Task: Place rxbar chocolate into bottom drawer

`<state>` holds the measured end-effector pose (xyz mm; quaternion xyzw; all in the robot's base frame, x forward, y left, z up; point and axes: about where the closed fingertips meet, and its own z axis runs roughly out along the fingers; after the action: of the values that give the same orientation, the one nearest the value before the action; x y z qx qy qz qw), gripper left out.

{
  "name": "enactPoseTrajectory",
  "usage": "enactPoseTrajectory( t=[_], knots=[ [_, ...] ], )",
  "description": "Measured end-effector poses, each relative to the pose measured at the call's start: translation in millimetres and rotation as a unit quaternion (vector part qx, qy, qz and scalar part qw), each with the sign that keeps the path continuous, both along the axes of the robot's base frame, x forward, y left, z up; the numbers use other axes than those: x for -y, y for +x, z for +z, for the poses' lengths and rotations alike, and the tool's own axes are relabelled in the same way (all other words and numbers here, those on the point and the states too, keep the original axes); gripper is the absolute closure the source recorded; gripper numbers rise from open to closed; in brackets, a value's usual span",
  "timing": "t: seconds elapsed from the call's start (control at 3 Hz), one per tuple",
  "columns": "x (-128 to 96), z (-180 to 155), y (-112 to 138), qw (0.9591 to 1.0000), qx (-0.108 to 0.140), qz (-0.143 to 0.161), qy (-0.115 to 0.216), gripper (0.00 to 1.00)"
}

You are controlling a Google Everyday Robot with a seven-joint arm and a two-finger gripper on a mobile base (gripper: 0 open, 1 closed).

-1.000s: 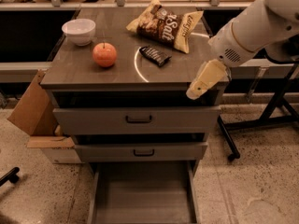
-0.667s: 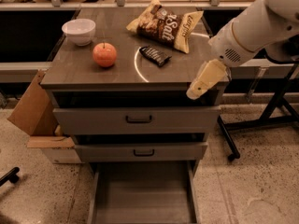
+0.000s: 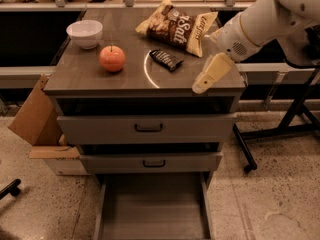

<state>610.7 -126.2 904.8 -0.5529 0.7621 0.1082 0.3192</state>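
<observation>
Rxbar chocolate (image 3: pixel 166 59) lies on cabinet top (image 3: pixel 90 79) near end effector (image 3: pixel 202 84), bottom drawer (image 3: pixel 155 209) open.

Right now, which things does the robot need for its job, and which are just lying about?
Needed: small dark-wrapped snack bar on the countertop; open grey bottom drawer; beige claw, above the countertop's front corner.
Lying about: yellow-brown chip bag; orange-red apple; white bowl; brown cardboard box.

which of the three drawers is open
The bottom drawer: pulled out, its grey floor showing. The top drawer and middle drawer show only their handled fronts. The gripper hangs at the countertop's right front corner.
</observation>
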Motion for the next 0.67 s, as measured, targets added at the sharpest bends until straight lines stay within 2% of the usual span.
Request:
enactPoseTrajectory(
  t=[0.33, 0.67],
  knots=[
    [-18, -10, 26, 0.9997, -0.002, 0.017, 0.015, 0.0],
    [-40, -30, 49, 0.9993, -0.009, 0.017, 0.03, 0.0]
  ],
)
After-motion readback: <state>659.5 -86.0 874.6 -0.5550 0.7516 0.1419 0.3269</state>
